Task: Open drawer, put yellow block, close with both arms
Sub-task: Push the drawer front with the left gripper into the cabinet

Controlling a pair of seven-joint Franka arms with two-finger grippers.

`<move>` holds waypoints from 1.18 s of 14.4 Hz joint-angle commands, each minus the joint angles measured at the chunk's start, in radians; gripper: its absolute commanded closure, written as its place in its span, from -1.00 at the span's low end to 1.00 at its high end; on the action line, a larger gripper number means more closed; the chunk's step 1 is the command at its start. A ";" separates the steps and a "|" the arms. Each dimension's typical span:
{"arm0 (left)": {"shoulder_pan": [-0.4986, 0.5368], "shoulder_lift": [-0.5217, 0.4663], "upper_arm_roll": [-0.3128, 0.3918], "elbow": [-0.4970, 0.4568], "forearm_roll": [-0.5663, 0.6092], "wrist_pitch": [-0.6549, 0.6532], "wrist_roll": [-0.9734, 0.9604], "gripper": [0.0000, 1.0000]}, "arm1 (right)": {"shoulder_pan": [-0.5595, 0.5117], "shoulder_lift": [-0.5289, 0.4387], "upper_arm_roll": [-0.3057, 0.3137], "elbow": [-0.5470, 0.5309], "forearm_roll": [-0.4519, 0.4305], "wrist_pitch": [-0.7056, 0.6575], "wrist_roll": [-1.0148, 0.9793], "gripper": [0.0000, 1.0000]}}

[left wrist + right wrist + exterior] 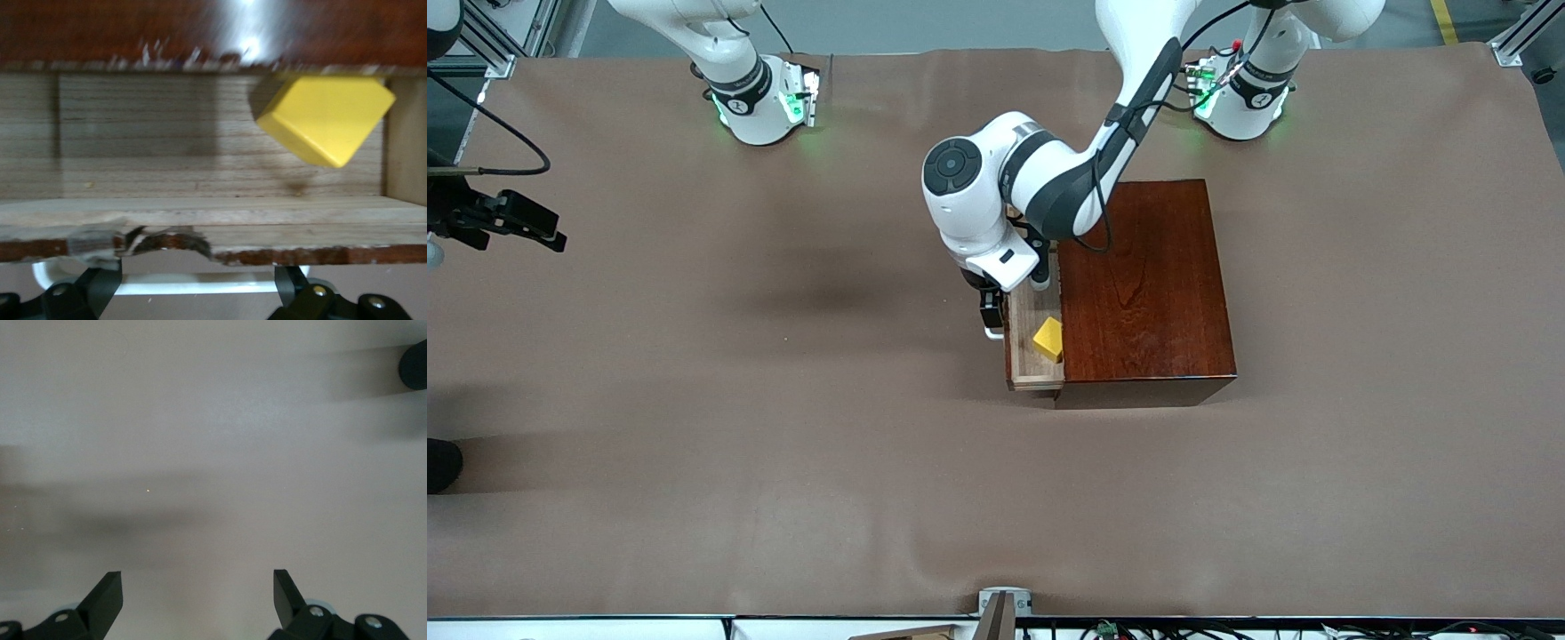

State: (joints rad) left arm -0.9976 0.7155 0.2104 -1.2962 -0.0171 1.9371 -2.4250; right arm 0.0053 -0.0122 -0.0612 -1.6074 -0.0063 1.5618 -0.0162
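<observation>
- Black two-finger right gripper point(197, 600) is seen with its jaws spread wide and nothing between them, hanging over bare brown table covering point(694, 400) at the right arm's end; that arm is judged to be waiting.
- Pale-wood-lined drawer point(1024, 356) of the glossy dark mahogany box point(1143, 284) stands part-way out; its stiff white U-shaped handle point(200, 287) is judged the sound place for a hold or push.
- Small plain yellow cube point(1048, 340) lies tilted inside the drawer, judged light, rigid and smooth.
- Left gripper point(199, 293) hovers above the handle, fingers open, not visibly clamped.
</observation>
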 commanded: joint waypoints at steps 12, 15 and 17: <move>0.016 -0.005 0.064 -0.029 0.178 -0.173 0.050 -1.00 | -0.021 -0.002 0.017 0.004 -0.003 -0.002 0.004 -1.00; 0.014 -0.004 0.066 -0.029 0.193 -0.217 0.047 -1.00 | -0.022 -0.003 0.017 0.004 -0.003 -0.002 0.004 -1.00; 0.011 -0.024 0.069 -0.020 0.193 -0.248 0.046 -1.00 | -0.022 -0.002 0.017 0.004 -0.003 -0.002 0.004 -1.00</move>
State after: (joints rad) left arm -0.9925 0.7149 0.2463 -1.2971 0.1069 1.7495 -2.3992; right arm 0.0050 -0.0122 -0.0612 -1.6075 -0.0063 1.5618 -0.0161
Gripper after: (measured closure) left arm 0.000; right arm 0.000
